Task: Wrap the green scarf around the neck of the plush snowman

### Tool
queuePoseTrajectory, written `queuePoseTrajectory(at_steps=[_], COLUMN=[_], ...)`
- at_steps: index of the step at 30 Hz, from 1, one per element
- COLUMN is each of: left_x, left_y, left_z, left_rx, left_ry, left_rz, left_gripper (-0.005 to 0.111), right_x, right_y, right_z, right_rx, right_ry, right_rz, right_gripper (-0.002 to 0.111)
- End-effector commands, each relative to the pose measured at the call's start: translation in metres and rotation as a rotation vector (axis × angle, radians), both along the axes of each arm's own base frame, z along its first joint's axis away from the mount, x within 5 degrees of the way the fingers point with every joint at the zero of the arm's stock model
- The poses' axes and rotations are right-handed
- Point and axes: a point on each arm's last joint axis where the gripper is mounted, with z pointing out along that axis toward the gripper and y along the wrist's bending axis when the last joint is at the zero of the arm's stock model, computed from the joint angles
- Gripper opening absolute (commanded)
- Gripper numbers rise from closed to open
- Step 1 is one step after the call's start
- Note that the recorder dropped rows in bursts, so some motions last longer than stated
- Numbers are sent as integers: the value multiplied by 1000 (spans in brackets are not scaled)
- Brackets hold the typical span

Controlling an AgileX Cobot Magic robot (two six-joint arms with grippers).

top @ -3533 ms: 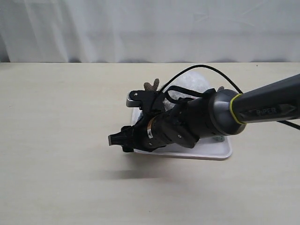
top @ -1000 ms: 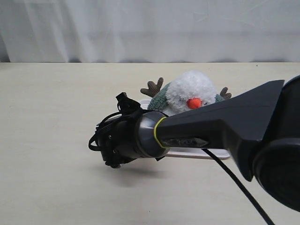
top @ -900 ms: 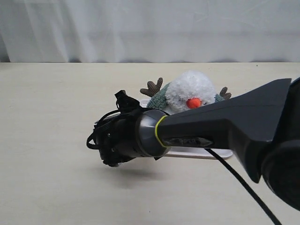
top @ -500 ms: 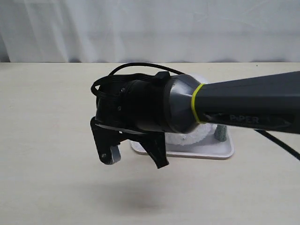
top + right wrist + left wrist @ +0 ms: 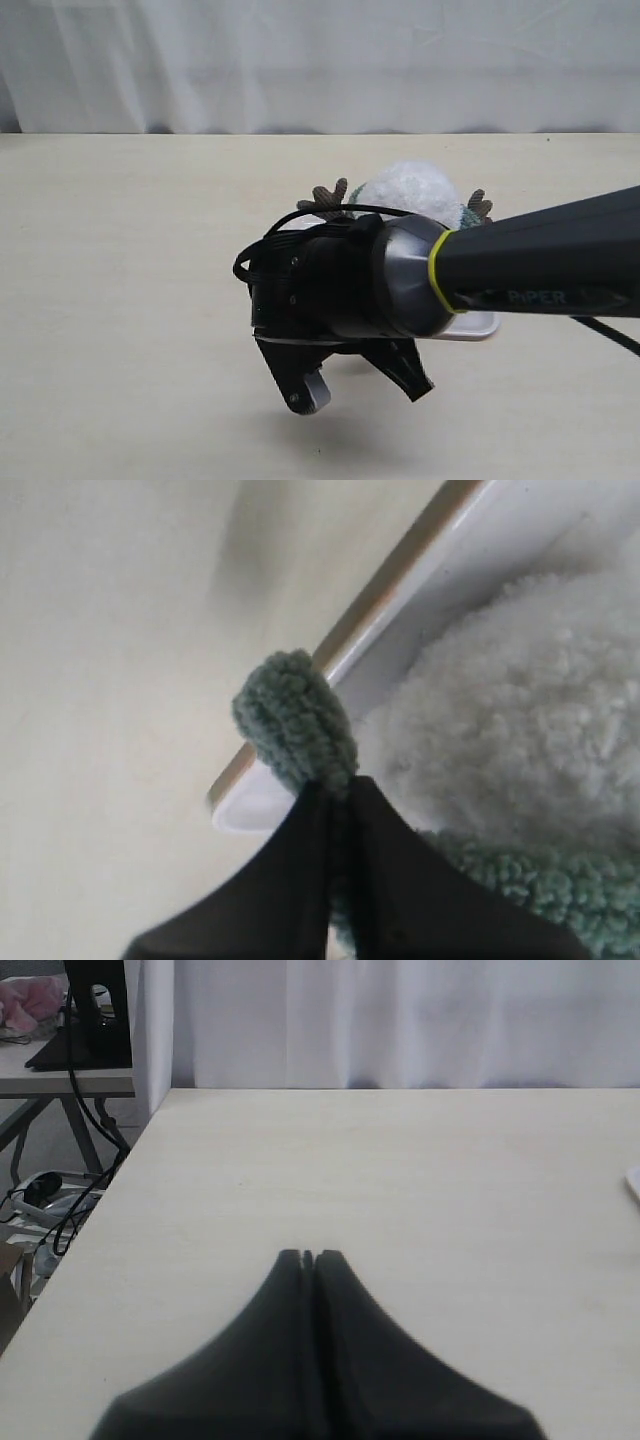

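Observation:
The plush snowman [image 5: 415,188] lies on the white tray [image 5: 480,325]. Only the top of its head and its brown twig arms [image 5: 328,194] show above my right arm [image 5: 350,290]. A sliver of the green scarf [image 5: 457,214] peeks out beside the head. In the right wrist view my right gripper [image 5: 338,785] is shut on the scarf's rounded end [image 5: 295,725], just over the tray corner [image 5: 240,810], beside the white fluff [image 5: 520,710]. More scarf [image 5: 510,880] lies against the body. My left gripper [image 5: 310,1256] is shut on nothing, over bare table.
The tray rim [image 5: 400,590] runs diagonally past the snowman. The left wrist view shows the table's left edge [image 5: 120,1175], with cables and a stand beyond it. A white curtain [image 5: 320,60] closes the back.
My right arm has turned from pointing left to pointing down and has risen a little and moved toward the tray's front. It now covers the snowman's face and nose.

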Motion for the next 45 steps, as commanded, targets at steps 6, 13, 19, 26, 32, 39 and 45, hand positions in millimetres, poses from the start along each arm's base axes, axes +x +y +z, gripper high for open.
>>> queuePoseTrajectory(at_steps=[6, 13, 19, 26, 32, 39, 45], left_x=[0, 0, 0, 0, 0, 0, 0], left_y=[0, 0, 0, 0, 0, 0, 0], left_z=[0, 0, 0, 0, 0, 0, 0], left_rx=[-1, -1, -1, -1, -1, -1, -1], left_ry=[-12, -12, -12, -12, -12, -12, -12], left_rz=[6, 6, 6, 6, 6, 6, 6], left_gripper=[0, 0, 0, 0, 0, 0, 0], right_x=[5, -3, -19, -36, -44, -29, -5], right_y=[-3, -5, -8, -10, -18, -70, -131], right_z=[2, 9, 18, 50, 98, 131, 113], right_rx=[59, 190, 258, 434, 746, 1106, 1163], right_ry=[-118, -159, -49, 19, -57, -213, -336], right_rz=[-53, -279, -428, -564, -634, -964, -1204], right_gripper=[32, 52, 52, 47, 42, 46, 56])
